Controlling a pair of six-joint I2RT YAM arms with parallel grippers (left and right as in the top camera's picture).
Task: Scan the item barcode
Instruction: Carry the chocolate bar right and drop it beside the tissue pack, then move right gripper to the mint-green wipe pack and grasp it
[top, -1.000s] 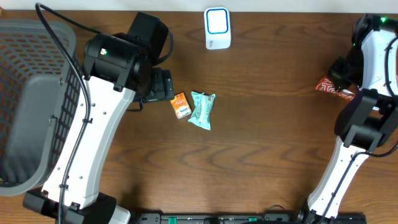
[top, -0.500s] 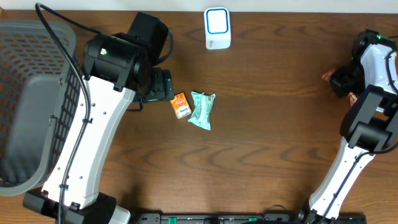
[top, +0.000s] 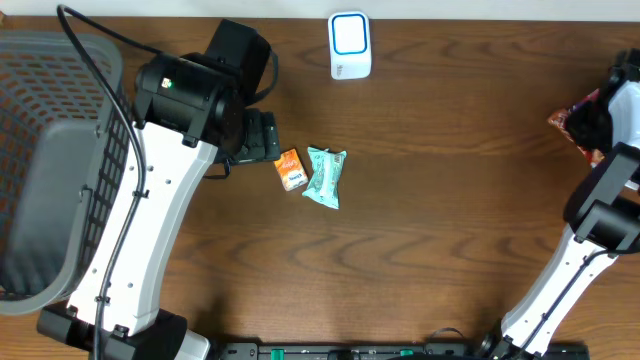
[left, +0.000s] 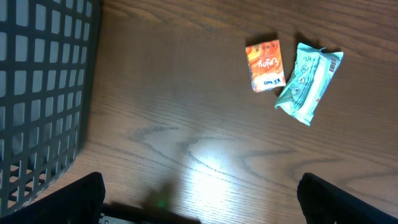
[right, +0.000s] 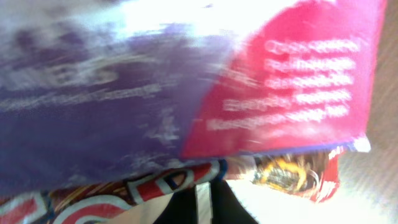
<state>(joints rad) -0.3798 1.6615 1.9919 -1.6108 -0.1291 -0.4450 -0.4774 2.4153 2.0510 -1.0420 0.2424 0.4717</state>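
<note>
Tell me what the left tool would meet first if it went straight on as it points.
Most likely the bare table: the open left tool points at wood between the basket and the orange packet. Depth is unclear from here.

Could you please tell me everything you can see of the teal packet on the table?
The teal packet is a small crinkled wrapper, plastic-looking, pale teal with faint print and crimped ends. It lies flat and slightly skewed on the wooden table, sealed as far as shows, close beside a small orange box; whether they touch is unclear. Nothing holds it.
</note>
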